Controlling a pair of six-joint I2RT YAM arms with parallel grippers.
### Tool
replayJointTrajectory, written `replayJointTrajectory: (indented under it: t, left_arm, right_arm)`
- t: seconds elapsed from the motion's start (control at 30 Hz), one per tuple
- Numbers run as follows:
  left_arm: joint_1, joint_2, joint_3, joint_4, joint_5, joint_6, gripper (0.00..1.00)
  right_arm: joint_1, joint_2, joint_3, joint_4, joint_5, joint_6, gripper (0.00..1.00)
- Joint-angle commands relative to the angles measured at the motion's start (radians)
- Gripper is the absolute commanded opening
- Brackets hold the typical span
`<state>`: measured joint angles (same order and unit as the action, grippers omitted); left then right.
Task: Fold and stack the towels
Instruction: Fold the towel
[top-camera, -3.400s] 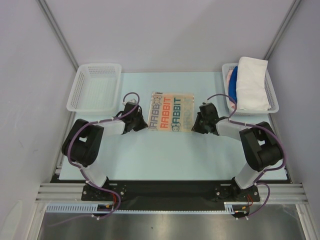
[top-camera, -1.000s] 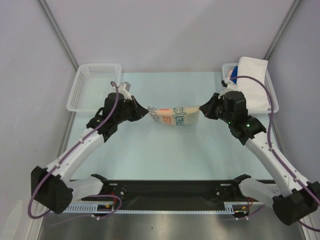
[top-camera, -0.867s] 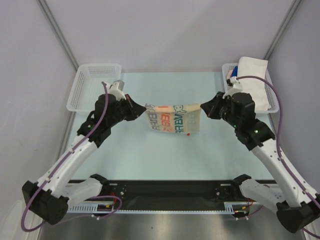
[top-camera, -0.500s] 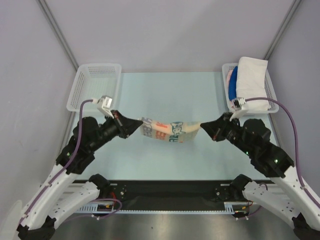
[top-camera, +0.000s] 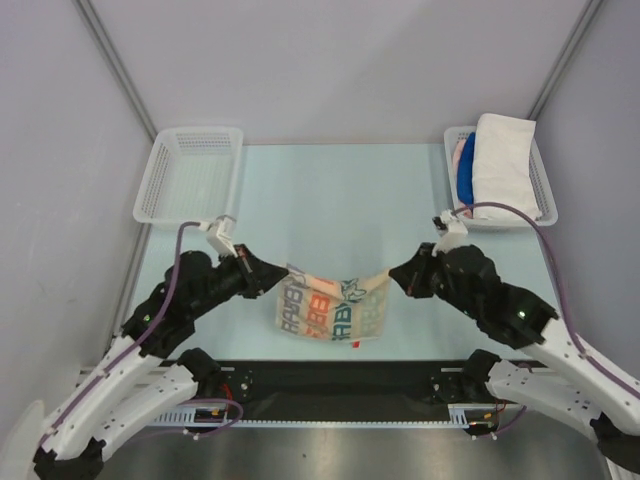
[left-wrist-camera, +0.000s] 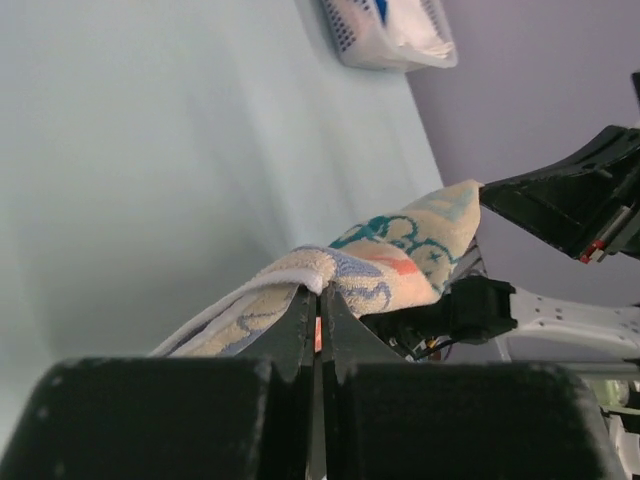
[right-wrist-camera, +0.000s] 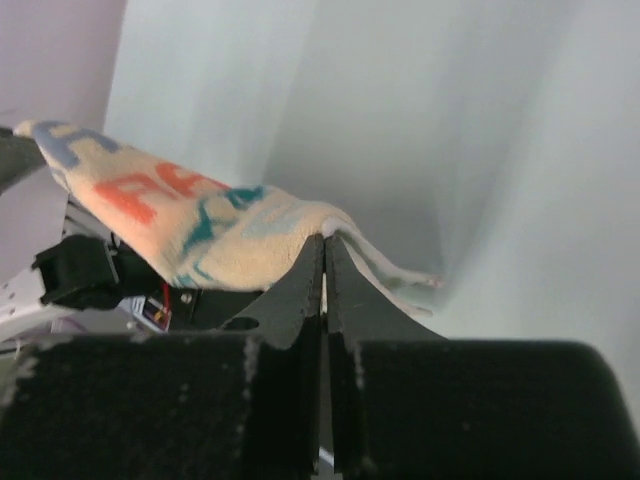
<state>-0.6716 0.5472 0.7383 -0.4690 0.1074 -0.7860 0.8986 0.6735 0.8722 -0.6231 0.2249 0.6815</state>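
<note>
The lettered towel (top-camera: 330, 310) has come back from mid-table towards the near edge. It now hangs off the table (top-camera: 330, 190) between the left gripper (top-camera: 272, 278) and the right gripper (top-camera: 397, 275), probably to be laid down for a fold.

Left wrist: the fingers are pinched tight on one corner.

Right wrist: the fingers are likewise clamped on the opposite corner, and the cloth sags away from them.

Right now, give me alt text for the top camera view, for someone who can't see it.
Two robot arms hold a cream lettered towel hanging between them over the front of the table, left hand and right hand each pinching a top corner. A basket at far right holds more towels.
</note>
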Motion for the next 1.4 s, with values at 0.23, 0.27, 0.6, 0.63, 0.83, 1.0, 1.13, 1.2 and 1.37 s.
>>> replayJointTrajectory:
  t: [0.23, 0.27, 0.6, 0.63, 0.83, 1.0, 1.13, 1.2, 1.37]
  left_arm:
    - [0.282, 0.675, 0.082, 0.426, 0.155, -0.025, 0.00]
    - [0.315, 0.742, 0.137, 0.438, 0.161, -0.024, 0.00]
    - [0.431, 1.352, 0.558, 0.537, 0.362, -0.035, 0.13]
    - [0.434, 1.372, 0.584, 0.527, 0.371, -0.038, 0.15]
    - [0.451, 1.401, 0.679, 0.481, 0.351, -0.016, 0.61]
    - [0.435, 1.340, 0.665, 0.477, 0.356, 0.011, 0.52]
    - [0.397, 1.404, 0.693, 0.446, 0.382, 0.031, 0.46]
    - [0.391, 1.456, 0.740, 0.399, 0.438, 0.069, 0.46]
    - [0.386, 1.588, 0.858, 0.348, 0.540, 0.097, 0.47]
  right_arm:
    - [-0.509, 0.668, 0.108, 0.433, -0.459, -0.092, 0.03]
    - [-0.529, 0.728, 0.135, 0.465, -0.481, -0.095, 0.02]
    - [-0.665, 1.224, 0.462, 0.528, -0.613, -0.096, 0.34]
    - [-0.671, 1.248, 0.481, 0.520, -0.624, -0.099, 0.39]
    - [-0.695, 1.220, 0.516, 0.468, -0.564, -0.097, 0.69]
    - [-0.630, 1.189, 0.522, 0.453, -0.547, -0.111, 0.51]
    - [-0.561, 1.279, 0.596, 0.450, -0.601, -0.105, 0.36]
    - [-0.555, 1.328, 0.599, 0.471, -0.643, -0.079, 0.36]
    - [-0.563, 1.437, 0.622, 0.519, -0.748, -0.060, 0.34]
